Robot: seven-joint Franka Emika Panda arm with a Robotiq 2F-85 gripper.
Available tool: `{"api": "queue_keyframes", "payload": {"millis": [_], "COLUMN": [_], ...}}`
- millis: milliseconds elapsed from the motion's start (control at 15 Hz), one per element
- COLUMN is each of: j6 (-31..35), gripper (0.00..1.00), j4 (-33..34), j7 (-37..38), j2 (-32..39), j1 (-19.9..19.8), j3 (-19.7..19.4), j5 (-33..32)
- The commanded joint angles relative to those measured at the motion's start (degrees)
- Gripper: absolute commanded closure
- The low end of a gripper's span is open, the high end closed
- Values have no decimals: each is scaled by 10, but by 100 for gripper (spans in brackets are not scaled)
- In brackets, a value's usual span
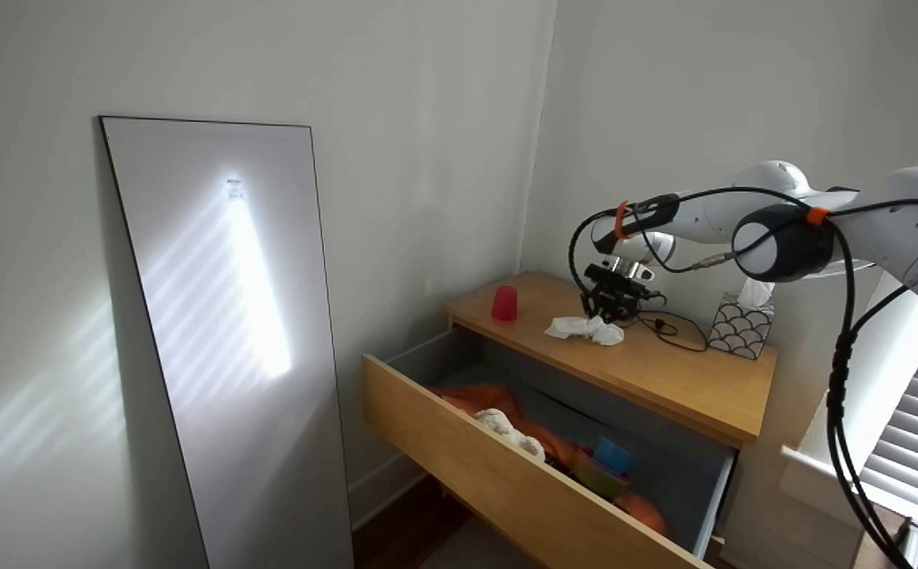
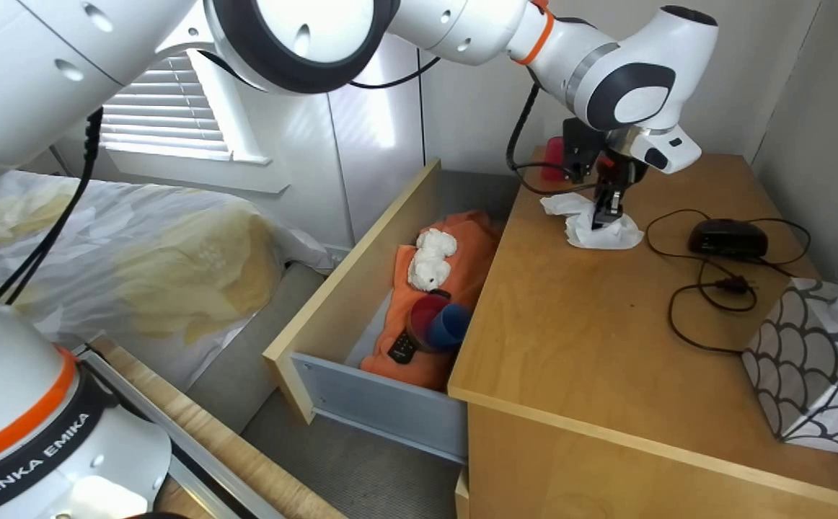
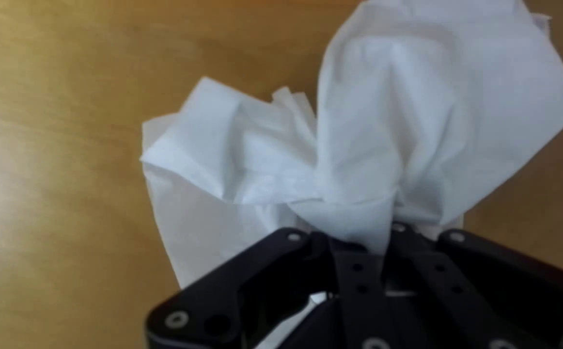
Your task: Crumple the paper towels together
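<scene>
White and rumpled, the paper towels lie on the wooden dresser top, and it's a pinch right now, the gripper pointing down with a fold nipped in its grip, the red cup standing near, the open drawer jutting out below!

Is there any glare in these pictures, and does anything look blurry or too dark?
In an exterior view, a bright streak glares on the leaning panel, with striped light on the wall beside it; in the wrist view, the paper towels look slightly blurred, the dark gripper shows little detail, and the wooden top shows a pale sheen at left.
</scene>
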Motion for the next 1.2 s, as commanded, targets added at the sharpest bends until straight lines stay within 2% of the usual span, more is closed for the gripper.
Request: {"api": "queue_keyframes", "payload": {"millis": [0, 200, 467, 733, 800, 867, 933, 1000, 1133], "j6": [75, 76, 71, 60, 59, 54, 41, 37, 30], "gripper": [98, 98, 98, 98, 86, 97, 95, 99, 98], "j4": [-22, -25, -15, -9, -9, -7, -3, 0, 4], "j7": [64, 76, 62, 44, 38, 27, 13, 4, -3], "j2": [7, 11, 22, 29, 29, 30, 29, 30, 33], "j1": [50, 77, 96, 100, 99, 95, 89, 88, 89], "j3": [-56, -80, -89, -81, -78, -70, -60, -57, -57], "j5": [-47, -83, -111, -126, -128, -123, -116, -115, -118]}}
